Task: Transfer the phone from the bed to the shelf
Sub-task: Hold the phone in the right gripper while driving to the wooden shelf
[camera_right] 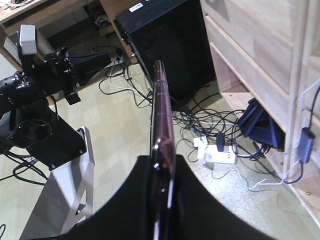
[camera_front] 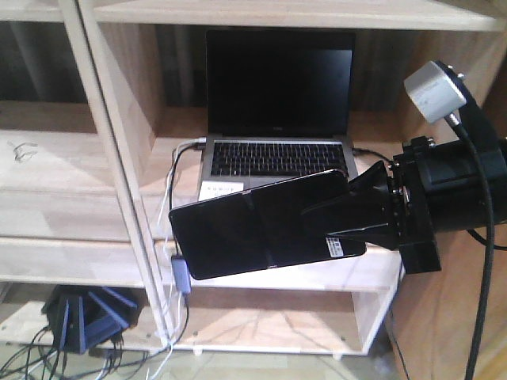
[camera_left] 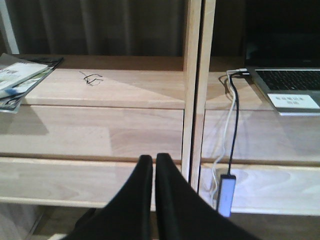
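While my right claw (camera_front: 321, 218) is clamped on the phone (camera_front: 238, 229) out front of the laptop (camera_front: 277, 103) on the shelf (camera_front: 71, 214), my left claw (camera_left: 154, 165) sits closed, empty.

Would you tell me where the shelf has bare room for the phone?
The shelf board is mostly bare between the magazines and the divider. Beyond it, the laptop and cables crowd; the laptop reaches the front edge.

Black right gripper (camera_front: 318, 222); silver camera (camera_front: 434, 89)

Right hand (camera_right: 164, 171) was clamped on the phone (camera_right: 161, 107), held edge-on and upright, with tangled cables (camera_right: 200, 117) on the floor below and the shelf (camera_right: 260, 45) alongside.
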